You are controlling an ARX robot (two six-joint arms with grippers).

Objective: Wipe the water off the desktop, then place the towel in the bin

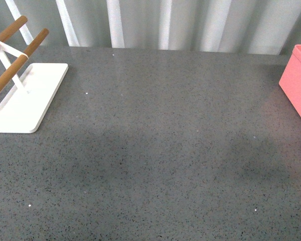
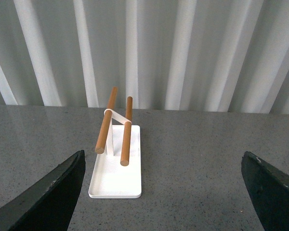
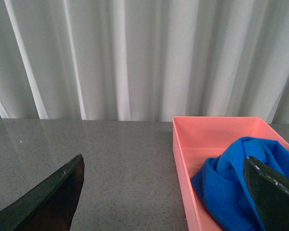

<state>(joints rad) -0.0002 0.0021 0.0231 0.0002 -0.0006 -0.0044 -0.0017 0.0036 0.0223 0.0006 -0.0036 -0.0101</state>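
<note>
Desktop (image 1: pixel 155 150) bare mid-span; towel (image 3: pixel 236 187) inside bin (image 3: pixel 180 159); both hands (image 2: pixel 161 192) (image 3: pixel 164 192) spread apart.

front view: looks down on the desktop (image 1: pixel 160 150)
left wrist: low, facing the white tray (image 2: pixel 116 178), shared with front
right wrist: low, facing the bin (image 3: pixel 216 139), also in front

The speckled dark grey desktop (image 1: pixel 160 150) carries a flat white tray (image 1: pixel 27 100) with two wooden bars (image 1: pixel 17 63) at about ten o'clock and a pink bin (image 1: pixel 298 83) at about two o'clock (cut off by the front view's edge).
</note>
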